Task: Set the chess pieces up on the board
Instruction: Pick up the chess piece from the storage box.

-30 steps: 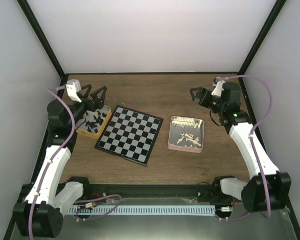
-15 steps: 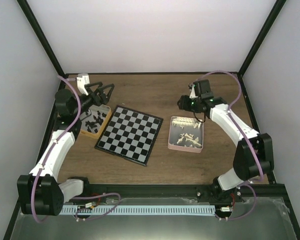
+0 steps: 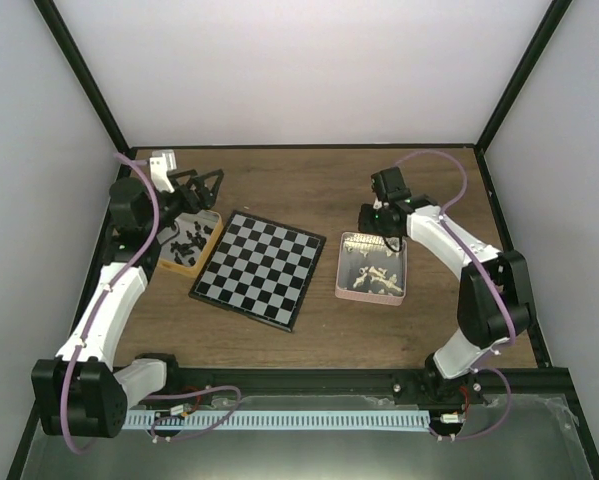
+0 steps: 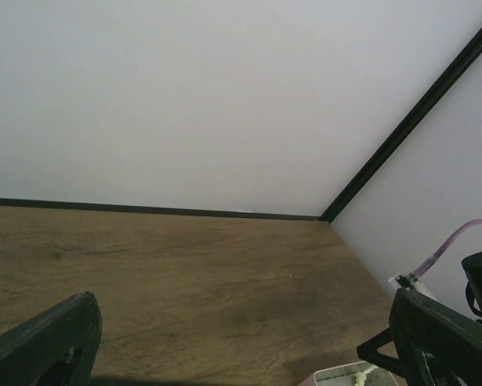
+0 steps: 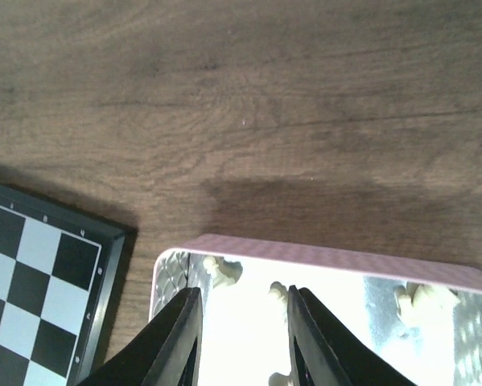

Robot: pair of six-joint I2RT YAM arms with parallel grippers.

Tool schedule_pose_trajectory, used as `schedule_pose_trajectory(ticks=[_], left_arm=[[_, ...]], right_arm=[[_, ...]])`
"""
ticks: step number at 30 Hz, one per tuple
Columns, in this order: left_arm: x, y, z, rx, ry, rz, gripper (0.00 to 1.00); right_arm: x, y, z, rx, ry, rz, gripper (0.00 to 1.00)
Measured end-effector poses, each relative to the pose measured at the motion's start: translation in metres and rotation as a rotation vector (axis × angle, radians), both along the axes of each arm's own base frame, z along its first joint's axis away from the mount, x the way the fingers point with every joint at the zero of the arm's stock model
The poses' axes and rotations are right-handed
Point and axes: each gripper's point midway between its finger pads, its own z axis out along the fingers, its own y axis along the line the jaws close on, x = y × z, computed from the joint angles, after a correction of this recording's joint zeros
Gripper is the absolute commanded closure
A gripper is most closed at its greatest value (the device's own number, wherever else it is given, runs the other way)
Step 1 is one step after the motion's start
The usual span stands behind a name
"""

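On the wooden table (image 3: pixel 319 190) the board (image 3: pixel 260 269) is bare: my right gripper (image 5: pixel 243 293), half-closed, hangs over the far edge of the tin of white pieces (image 3: pixel 371 272) at the board's three o'clock, hold unclear; left gripper (image 3: pixel 202 188) gapes empty.

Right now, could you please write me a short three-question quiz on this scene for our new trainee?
1. Fill in: the orange tin left of the board holds the ___ pieces.
2. True or false: several pieces stand on the board.
3. Over what does the right gripper hang?
A) the board
B) the far edge of the pink tin
C) the orange tin

Key:
1. black
2. false, every square is bare
3. B
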Motion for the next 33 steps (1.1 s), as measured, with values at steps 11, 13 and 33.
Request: schedule_pose_trajectory(ticks=[11,13,33], left_arm=[[-0.002,0.0,0.001,0.002,0.001,0.001,0.0],[-0.003,0.0,0.002,0.002,-0.003,0.001,0.0],[-0.004,0.001,0.0,0.014,-0.016,0.001,0.0]], right_arm=[[-0.029,0.018,-0.029,-0.042,0.094,0.081,0.67],[-0.031,0.025,-0.036,-0.041,0.109,0.105,0.67],[-0.024,0.032,-0.095,-0.176,0.137,0.208,0.7]])
